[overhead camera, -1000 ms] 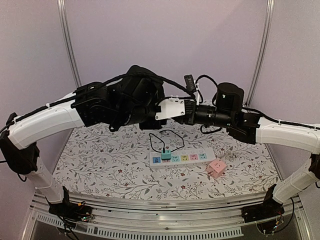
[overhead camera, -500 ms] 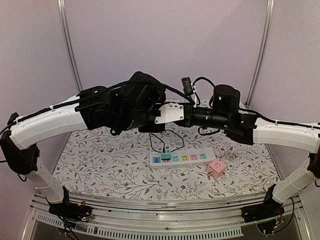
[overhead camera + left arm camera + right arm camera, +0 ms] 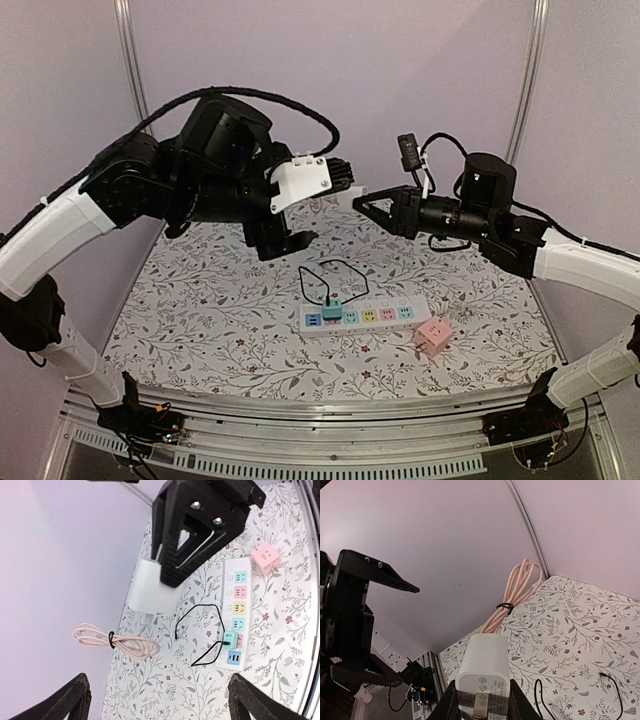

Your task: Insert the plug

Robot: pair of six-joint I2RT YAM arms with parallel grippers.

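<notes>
1. The handover has just gone through. The left gripper [image 3: 341, 178] was closed a second ago; now its fingers [image 3: 70, 700] are spread wide and it has drawn back from the white charger [image 3: 483, 672].
2. The right gripper [image 3: 372, 207] has shut in the same second. Its fingers [image 3: 172, 555] pinch the charger by its sides, in the air over the back of the worktop [image 3: 200, 330], well above the power strip [image 3: 365, 316].
3. On the strip, a teal plug [image 3: 332, 308] with a black cable [image 3: 335, 272] fills one socket near the left end. The other coloured sockets look free. A pink cube adapter [image 3: 434, 337] lies near the strip's right end.
4. The right arm now carries the plug alone, so I judge the next step is to pass it back to the left gripper.
5. I can see a metal prong of the charger between the right gripper's fingers, but I would check which way the prongs face before pressing.
</notes>
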